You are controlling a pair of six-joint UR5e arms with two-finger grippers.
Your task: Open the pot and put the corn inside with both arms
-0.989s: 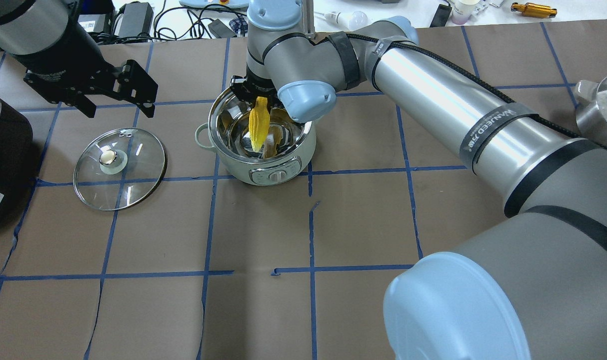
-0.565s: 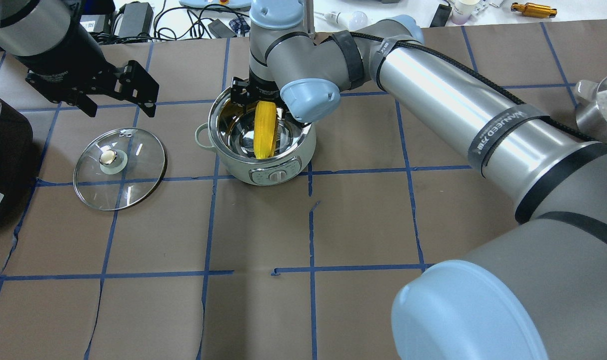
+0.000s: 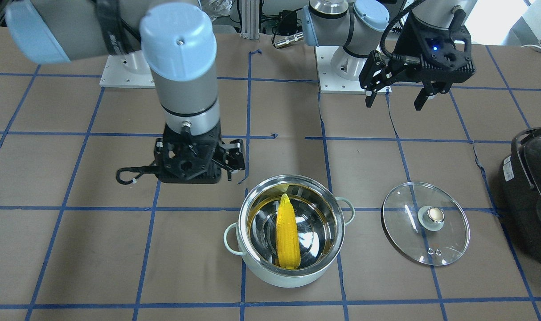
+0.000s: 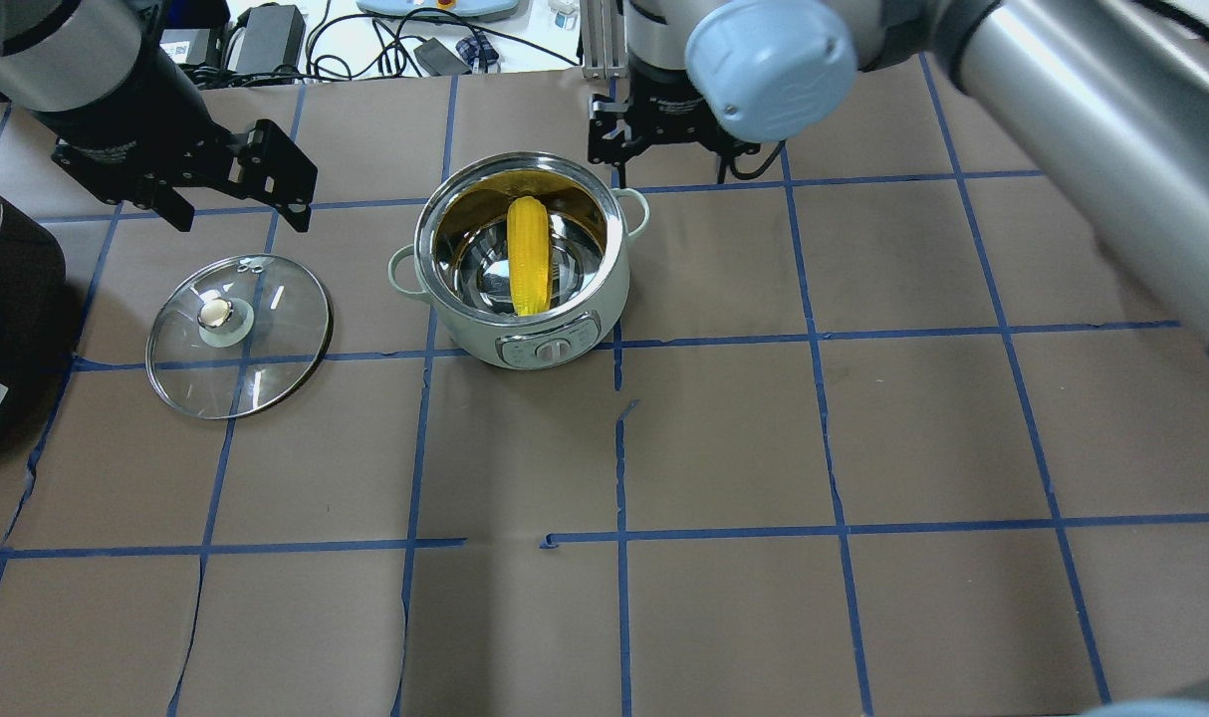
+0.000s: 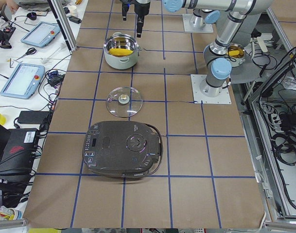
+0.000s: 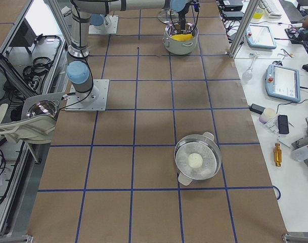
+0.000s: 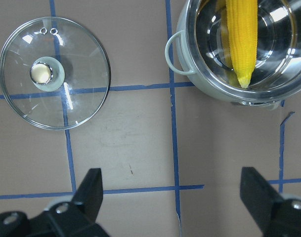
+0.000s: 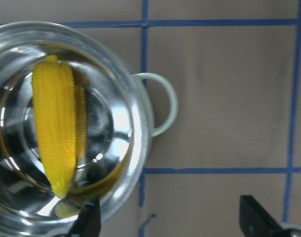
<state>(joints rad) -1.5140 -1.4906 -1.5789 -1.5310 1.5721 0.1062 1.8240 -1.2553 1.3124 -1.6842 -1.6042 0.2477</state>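
Brown paper crossed with blue tape covers the counter [image 4: 724,438] nearest me. Further in, the clear glass lid [image 4: 238,336] lies flat with its knob up, between a black appliance [image 4: 7,299] at the edge and the pot [image 4: 609,294], touching neither. The pot stands open, and the corn [image 4: 528,255] lies inside its steel bowl, tapered end toward the near wall. Beyond the lid my left claw [image 4: 236,204] hangs above the counter, spread wide and holding nothing. Just past the pot's far rim the right claw [image 4: 664,149] is likewise wide apart and empty.
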